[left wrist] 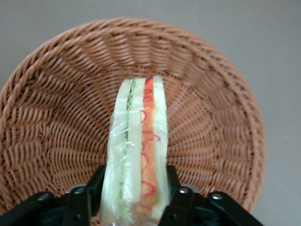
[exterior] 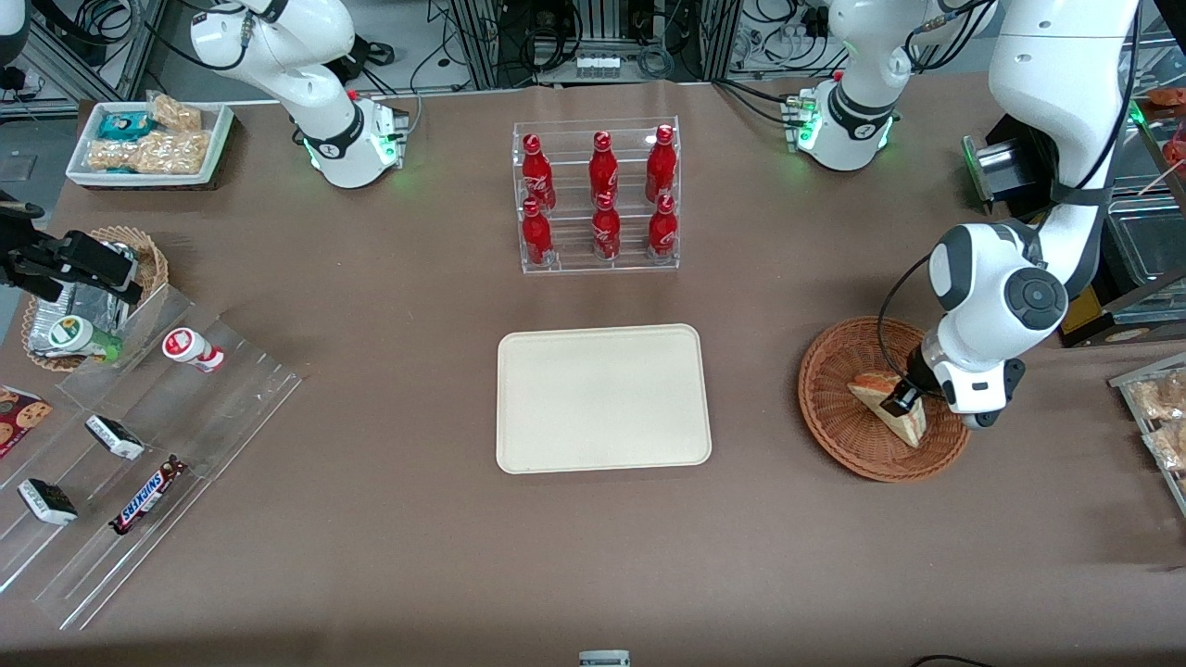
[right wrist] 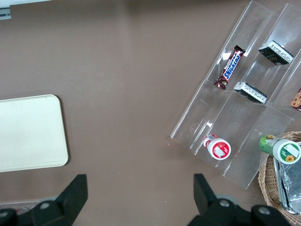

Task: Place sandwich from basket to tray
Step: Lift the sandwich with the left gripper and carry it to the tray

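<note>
The sandwich (exterior: 874,388), a wrapped triangular wedge with pale bread and orange-red filling, stands on edge in the round reddish-brown wicker basket (exterior: 834,435) toward the working arm's end of the table. My left gripper (exterior: 901,400) reaches down into the basket. In the left wrist view its black fingers (left wrist: 97,182) press against both flat sides of the sandwich (left wrist: 138,136), so the gripper (left wrist: 135,181) is shut on it, with the basket (left wrist: 56,117) weave underneath. The cream tray (exterior: 602,398) lies flat and bare at the table's middle, beside the basket; the right wrist view also shows the tray (right wrist: 28,132).
A clear rack of red bottles (exterior: 598,199) stands farther from the front camera than the tray. A stepped acrylic stand with snack bars (exterior: 139,445), a paler wicker basket (exterior: 93,296) and a white bin of snacks (exterior: 148,144) sit toward the parked arm's end. Packaged goods (exterior: 1158,417) lie at the working arm's end.
</note>
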### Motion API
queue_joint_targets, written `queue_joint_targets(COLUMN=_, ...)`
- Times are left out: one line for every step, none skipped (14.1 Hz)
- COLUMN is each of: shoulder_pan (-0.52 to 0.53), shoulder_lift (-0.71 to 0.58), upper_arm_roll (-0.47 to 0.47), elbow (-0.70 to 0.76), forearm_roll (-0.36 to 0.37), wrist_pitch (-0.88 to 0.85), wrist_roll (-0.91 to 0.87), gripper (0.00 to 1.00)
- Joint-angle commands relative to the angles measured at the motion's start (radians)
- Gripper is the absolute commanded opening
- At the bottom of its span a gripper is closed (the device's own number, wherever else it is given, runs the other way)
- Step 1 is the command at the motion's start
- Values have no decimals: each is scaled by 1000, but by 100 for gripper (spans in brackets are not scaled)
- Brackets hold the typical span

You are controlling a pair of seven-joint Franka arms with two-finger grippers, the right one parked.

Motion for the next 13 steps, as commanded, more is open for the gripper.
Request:
queue_joint_targets(shoulder_pan=0, shoulder_lift=3, upper_arm_roll=-7, elbow=88, forearm_roll=8, wrist_pitch=-83, wrist_roll=-26, gripper=3)
queue_joint_targets(shoulder_pan=-7, shoulder_lift=6, upper_arm_roll=-8, elbow=129, forearm_roll=6, wrist_pitch=-141, wrist_roll=-26, gripper=3)
queue_joint_targets(shoulder_pan=-16, shoulder_lift=8, upper_arm_roll=-16, elbow=183, forearm_roll=8, wrist_pitch=-210, wrist_roll=-24, gripper=3)
queue_joint_targets(shoulder_pan=-42, shoulder_lift=17, upper_arm_roll=-21, elbow=229, forearm_roll=8, wrist_pitch=-266, wrist_roll=-18, gripper=3)
queue_joint_targets(shoulder_pan=-73, shoulder_lift=29, upper_arm_roll=-21, elbow=273, forearm_roll=8, wrist_pitch=-307, wrist_roll=-12, gripper=3)
queue_joint_targets(shoulder_pan=-108, shoulder_lift=45, upper_arm_roll=-21, elbow=310, forearm_roll=6, wrist_pitch=-332, wrist_roll=-10, gripper=3)
queue_joint_targets(shoulder_pan=-145, shoulder_lift=55, upper_arm_roll=-22, elbow=326, forearm_roll=3, wrist_pitch=-332, wrist_roll=-10, gripper=3)
queue_joint_targets(shoulder_pan=-183, shoulder_lift=65, upper_arm_roll=-22, elbow=335, forearm_roll=0, wrist_pitch=-331, wrist_roll=-10, gripper=3)
queue_joint_targets(shoulder_pan=-228, shoulder_lift=80, upper_arm_roll=-24, elbow=344, forearm_roll=-3, wrist_pitch=-326, wrist_roll=-12, gripper=3)
queue_joint_targets(shoulder_pan=-271, shoulder_lift=104, upper_arm_roll=-24, elbow=370, forearm_roll=-1, wrist_pitch=-324, wrist_roll=-10, gripper=4)
queue_joint_targets(shoulder_pan=-312, shoulder_lift=137, upper_arm_roll=-24, elbow=410, forearm_roll=2, wrist_pitch=-324, wrist_roll=-9, gripper=5)
queue_joint_targets(shoulder_pan=-358, shoulder_lift=173, upper_arm_roll=-24, elbow=460, forearm_roll=3, wrist_pitch=-324, wrist_roll=-9, gripper=5)
queue_joint_targets(shoulder_pan=-400, shoulder_lift=209, upper_arm_roll=-24, elbow=508, forearm_roll=5, wrist_pitch=-324, wrist_roll=-10, gripper=5)
